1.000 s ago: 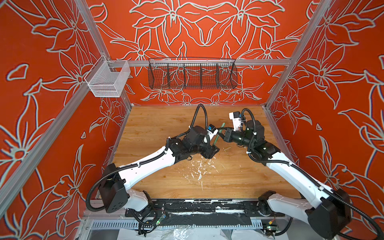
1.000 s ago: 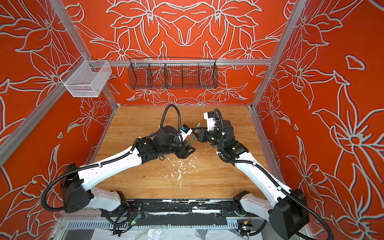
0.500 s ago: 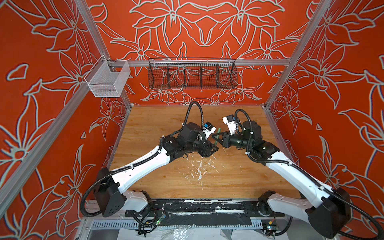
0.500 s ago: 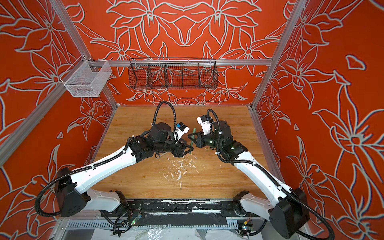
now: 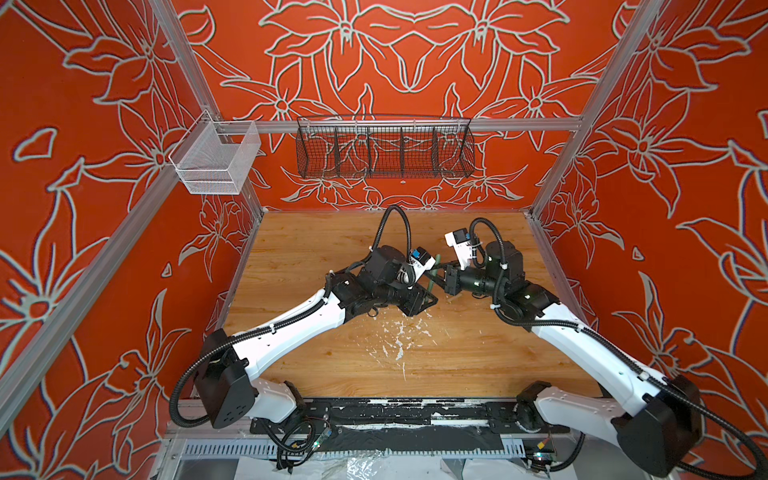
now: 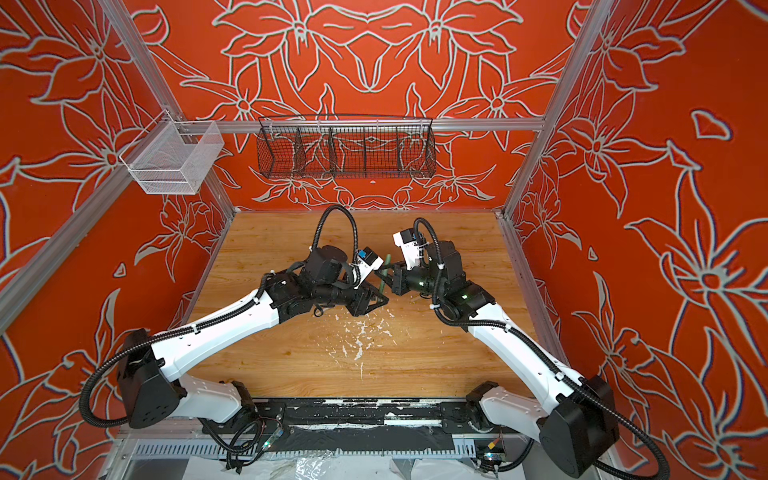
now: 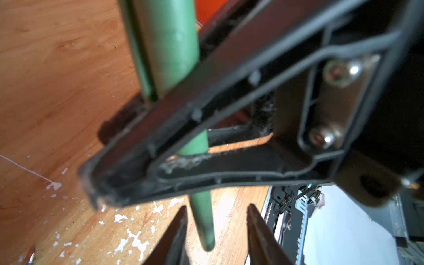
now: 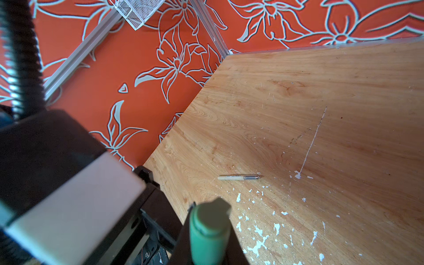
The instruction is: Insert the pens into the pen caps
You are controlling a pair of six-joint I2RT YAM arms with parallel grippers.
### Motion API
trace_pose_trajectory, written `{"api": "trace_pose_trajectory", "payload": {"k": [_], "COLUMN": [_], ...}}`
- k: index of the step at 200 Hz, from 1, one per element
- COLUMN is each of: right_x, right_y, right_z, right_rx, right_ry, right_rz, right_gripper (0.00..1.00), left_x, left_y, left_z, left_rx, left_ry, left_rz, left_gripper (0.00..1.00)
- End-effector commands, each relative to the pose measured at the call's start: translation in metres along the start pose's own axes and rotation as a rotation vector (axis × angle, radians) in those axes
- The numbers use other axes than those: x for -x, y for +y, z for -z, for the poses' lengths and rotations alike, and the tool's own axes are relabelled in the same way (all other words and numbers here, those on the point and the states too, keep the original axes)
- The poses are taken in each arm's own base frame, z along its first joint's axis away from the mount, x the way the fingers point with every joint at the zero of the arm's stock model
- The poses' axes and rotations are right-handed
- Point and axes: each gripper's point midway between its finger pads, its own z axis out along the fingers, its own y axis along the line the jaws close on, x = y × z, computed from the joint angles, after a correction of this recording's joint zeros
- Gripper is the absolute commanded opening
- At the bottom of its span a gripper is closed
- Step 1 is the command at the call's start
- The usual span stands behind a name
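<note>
My right gripper [image 8: 210, 229] is shut on a green pen [image 5: 435, 270] and holds it above the wooden table, in both top views near the middle. In the left wrist view the pen's wide green cap [image 7: 169, 46] stands on one side of the right jaws. Its slim body [image 7: 202, 218] comes out on the other side. That slim end lies between the fingers of my left gripper [image 7: 216, 206], which is open, with a gap showing on at least one side. A tan pen [image 8: 238, 177] lies flat on the table, uncapped, its grey tip bare. No other pens or caps show.
White paint flecks [image 5: 399, 336] dot the table in front of both grippers. A black wire basket [image 5: 384, 147] hangs on the back wall and a white mesh basket [image 5: 216, 160] on the left rail. Orange walls close in three sides.
The left jaws have narrowed around the pen's slim end. The right gripper, still holding the green pen, has shifted slightly.
</note>
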Motion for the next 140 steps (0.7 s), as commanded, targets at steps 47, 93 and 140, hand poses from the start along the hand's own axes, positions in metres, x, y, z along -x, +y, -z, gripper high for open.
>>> {"api": "trace_pose_trajectory", "payload": {"k": [47,93,140], "right_x": [0.0014,0.0029,0.0019], "right_y": [0.0003,-0.0003,-0.0002], "right_z": [0.0049,0.0065,0.0057], "right_rx": [-0.019,-0.026,-0.022], "right_ry": [-0.041,-0.056,-0.056], "right_rz": [0.042,0.038,0.037], "right_gripper": [0.00,0.00,0.00], "left_x": [0.0042,0.0029,0.0048], "left_y": [0.0017,-0.0006,-0.0023], "left_z": [0.0051,0.0025,0.0014], "left_rx": [-0.002,-0.024,-0.035], "left_ry": [-0.029,-0.019,-0.023], "left_rz": [-0.001,0.007,0.008], "left_gripper": [0.30,0.30,0.29]}}
